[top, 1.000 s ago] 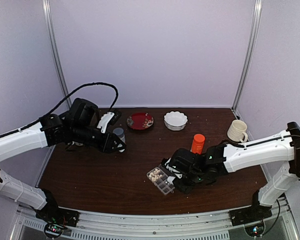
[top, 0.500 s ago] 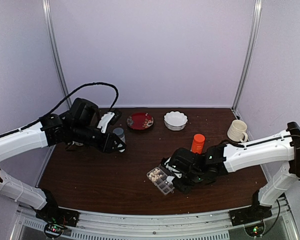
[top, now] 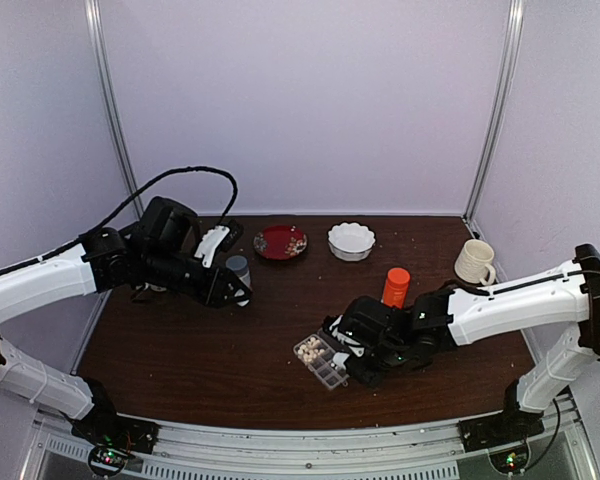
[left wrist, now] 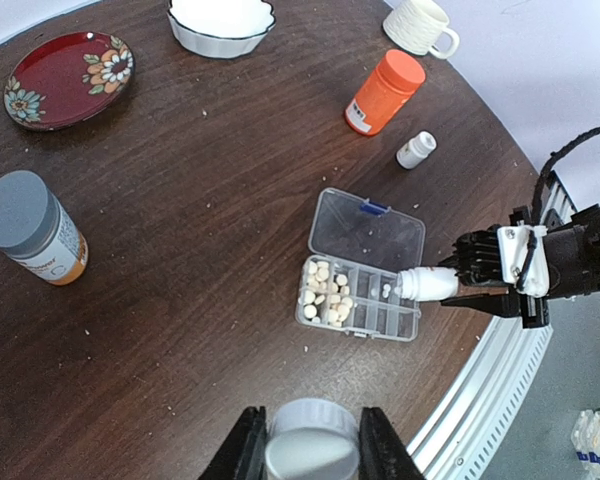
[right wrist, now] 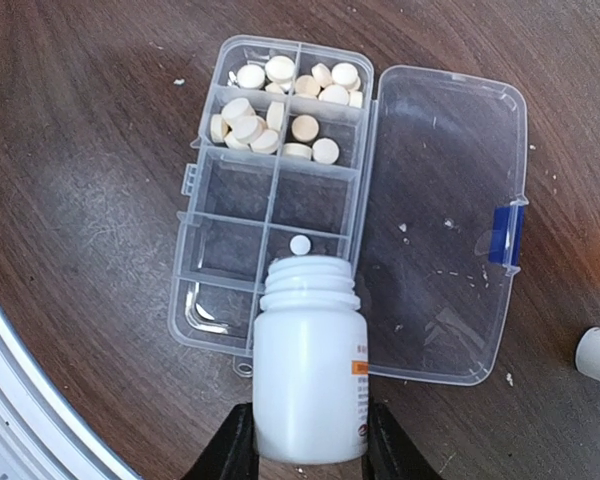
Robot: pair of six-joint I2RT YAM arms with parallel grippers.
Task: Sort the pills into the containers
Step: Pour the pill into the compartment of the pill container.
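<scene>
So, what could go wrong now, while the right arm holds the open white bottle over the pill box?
1. The white bottle in the right gripper has its mouth near the open lid; pills might land on the lid, not in a cell.
2. A sudden pour may bounce into the cells of cream pills beyond the single white pill.
3. The bottle could nudge the light pill box.

Dark brown wood-grain bench (top: pixel 200 360) spreads beneath the jaws. Pale lilac walls (top: pixel 310 100) rise beyond them, two silvery metal poles (top: pixel 110 110) at the back corners.
</scene>
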